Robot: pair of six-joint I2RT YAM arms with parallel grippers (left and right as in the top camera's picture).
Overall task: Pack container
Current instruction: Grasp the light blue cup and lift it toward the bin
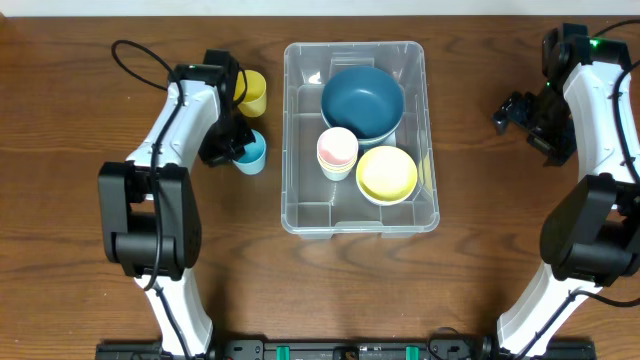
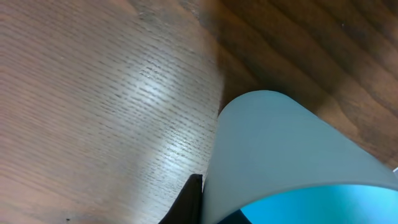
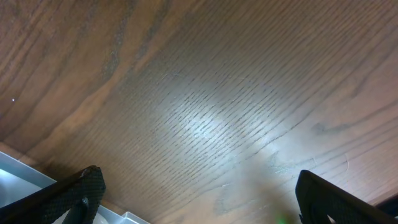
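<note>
The container (image 1: 296, 215) is a large clear bin in the middle of the table. It holds a dark blue bowl (image 1: 362, 101), a pink cup stack (image 1: 337, 150) and a yellow bowl (image 1: 387, 173). My left gripper (image 1: 232, 148) is left of the bin, shut on the wall of a light blue cup (image 1: 252, 154) that stands on the table. In the left wrist view one finger presses the outside of that cup (image 2: 280, 149) at my left gripper (image 2: 214, 208). My right gripper (image 1: 510, 112) is open and empty over bare table right of the bin; it also shows in the right wrist view (image 3: 196, 186).
A yellow cup (image 1: 252, 92) stands just behind the blue cup, beside my left arm. A corner of the bin (image 3: 18, 171) shows in the right wrist view at lower left. The wooden table extends on both sides of the bin.
</note>
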